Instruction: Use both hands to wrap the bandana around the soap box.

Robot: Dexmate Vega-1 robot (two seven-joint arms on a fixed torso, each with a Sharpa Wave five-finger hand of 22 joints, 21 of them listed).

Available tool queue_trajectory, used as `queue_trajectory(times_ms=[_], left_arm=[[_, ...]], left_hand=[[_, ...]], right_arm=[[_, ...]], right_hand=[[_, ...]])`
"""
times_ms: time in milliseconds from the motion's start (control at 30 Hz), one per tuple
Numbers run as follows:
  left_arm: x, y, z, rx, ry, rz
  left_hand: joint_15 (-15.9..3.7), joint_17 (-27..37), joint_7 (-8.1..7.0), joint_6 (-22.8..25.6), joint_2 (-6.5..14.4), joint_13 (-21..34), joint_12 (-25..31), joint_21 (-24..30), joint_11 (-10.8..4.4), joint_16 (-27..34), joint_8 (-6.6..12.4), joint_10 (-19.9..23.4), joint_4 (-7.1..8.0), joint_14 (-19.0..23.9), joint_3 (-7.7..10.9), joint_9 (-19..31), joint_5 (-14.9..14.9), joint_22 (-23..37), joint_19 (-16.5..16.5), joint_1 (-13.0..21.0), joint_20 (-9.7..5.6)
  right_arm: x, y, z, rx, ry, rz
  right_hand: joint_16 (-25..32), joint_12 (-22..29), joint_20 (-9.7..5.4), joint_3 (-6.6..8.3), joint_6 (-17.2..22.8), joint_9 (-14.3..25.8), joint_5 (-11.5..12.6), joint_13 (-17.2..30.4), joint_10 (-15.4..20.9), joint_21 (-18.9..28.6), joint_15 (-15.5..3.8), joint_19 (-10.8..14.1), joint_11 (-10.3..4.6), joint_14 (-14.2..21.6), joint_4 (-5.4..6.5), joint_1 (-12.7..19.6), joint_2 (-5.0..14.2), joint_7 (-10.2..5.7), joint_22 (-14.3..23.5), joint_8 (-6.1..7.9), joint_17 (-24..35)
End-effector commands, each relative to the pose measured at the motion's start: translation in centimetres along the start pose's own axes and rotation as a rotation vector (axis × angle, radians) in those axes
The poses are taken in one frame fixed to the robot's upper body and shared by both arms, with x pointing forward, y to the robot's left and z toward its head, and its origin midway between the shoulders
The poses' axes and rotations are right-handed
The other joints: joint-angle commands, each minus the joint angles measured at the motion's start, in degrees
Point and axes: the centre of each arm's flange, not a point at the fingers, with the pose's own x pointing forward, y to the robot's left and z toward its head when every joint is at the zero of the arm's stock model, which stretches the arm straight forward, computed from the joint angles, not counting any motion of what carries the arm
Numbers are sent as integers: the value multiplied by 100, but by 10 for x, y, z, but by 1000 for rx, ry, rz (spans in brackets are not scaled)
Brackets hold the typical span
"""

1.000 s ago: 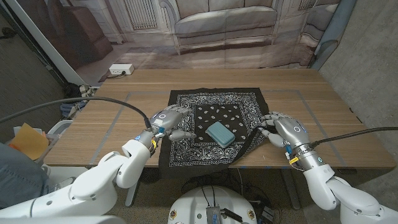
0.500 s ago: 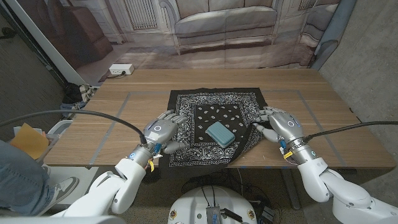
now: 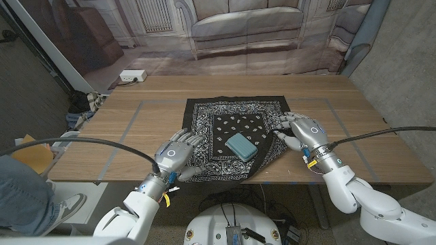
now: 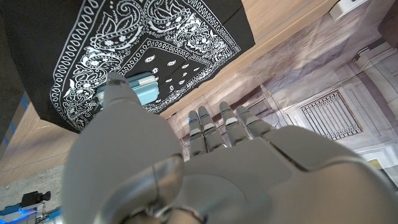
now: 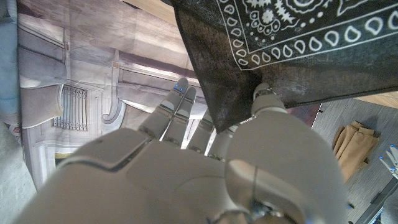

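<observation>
Bandana (image 3: 231, 116): black paisley cloth, spread square on table (image 3: 354, 116) w/ near edge over table front. Judged soft, light, limp; will fold anywhere, best taken at corners/side edges. Box (image 3: 240, 145): teal, rounded, rigid, sits approx. mid-cloth; likely light, may slide if cloth tugged. R hand (image 3: 305, 133): pinches cloth's right edge, lifting it; rest of fingers curled. L hand (image 3: 176, 155): fingers spread, holds nothing, over cloth's near-left corner. Table: wood, smooth.
</observation>
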Motion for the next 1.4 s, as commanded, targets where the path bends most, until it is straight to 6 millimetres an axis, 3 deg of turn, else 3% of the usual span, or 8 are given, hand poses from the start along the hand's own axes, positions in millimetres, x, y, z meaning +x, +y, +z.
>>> queue_trajectory(times_ms=[33, 400, 800, 967, 1333, 1400], left_arm=[[-20, -9, 13, 65, 12, -57], [-28, -19, 22, 131, 8, -96], [-42, -45, 36, 163, 80, -45], [-45, -56, 40, 181, 90, -46], [-49, -78, 44, 173, 77, -90], [-48, -84, 46, 180, 84, -71]], left_hand=[[-502, 11, -11, -18, -14, 9, -2, 27, 4, -9, -20, 9, 6, -40, -49, 11, 40, 16, -9, -23, -75], [-510, 15, -23, -81, -35, 11, -21, 24, -9, -18, -29, -77, 11, -104, -84, 13, 81, 17, -51, -34, -61], [-445, 20, 23, -368, -18, 16, -73, 19, 65, -38, -84, -350, 10, -283, -110, 17, 150, 22, -145, -9, 46], [-436, 18, 16, -433, 1, 18, -65, 29, 26, -31, -86, -382, -7, -300, -99, 18, 173, 23, -139, 37, 83], [-490, 17, -49, -351, 35, 21, 18, 69, 20, 23, -9, -274, -48, -215, -85, 20, 227, 27, -76, 143, 130], [-488, 17, -57, -203, 62, 21, 66, 89, -52, 61, 53, -162, -67, -104, -75, 21, 255, 30, -32, 200, 153]], right_arm=[[17, 1, 0, 6, -33, -1], [32, 4, 5, 21, -64, -7], [41, 2, 14, 20, -95, -3], [42, 2, 17, 27, -107, 1], [46, 6, 20, 54, -120, 6], [45, 6, 20, 57, -123, 11]], right_hand=[[-19, -16, -309, 13, 59, 17, -1, 16, 26, -29, -444, -2, 21, 45, -16, 17, 52, -15, 28, -17, 6], [-18, -27, -309, 16, 72, 16, -12, 16, 25, -31, -445, 0, 2, 54, -22, 21, 52, -15, 28, -23, 6], [-18, -37, -308, 20, 84, 15, -25, 16, 37, -31, -447, 5, 14, 63, -28, 23, 55, -15, 28, -34, 7], [-18, -42, -312, 22, 89, 15, -30, 16, 39, -31, -448, 7, 17, 66, -31, 25, 56, -15, 28, -38, 7], [-17, -49, -312, 26, 101, 14, -39, 16, 54, -31, -460, 12, -5, 76, -38, 28, 56, -15, 28, -47, 7], [-18, -50, -314, 26, 102, 14, -39, 16, 57, -30, -460, 15, -6, 74, -38, 28, 56, -15, 28, -48, 7]])
